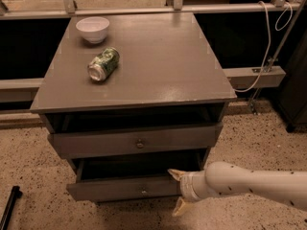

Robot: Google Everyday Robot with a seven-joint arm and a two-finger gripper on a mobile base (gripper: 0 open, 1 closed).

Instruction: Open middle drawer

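A white bowl [93,28] and a green can [103,64] on its side lay on the grey tabletop [163,66], upper left. At lower centre the middle drawer [115,189] stood pulled out. At its right end the gripper [176,191] had its jaws spread, one above the drawer front and one below.

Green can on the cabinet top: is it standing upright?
No, the green can lies on its side; the end effector is down at the front of the middle drawer.
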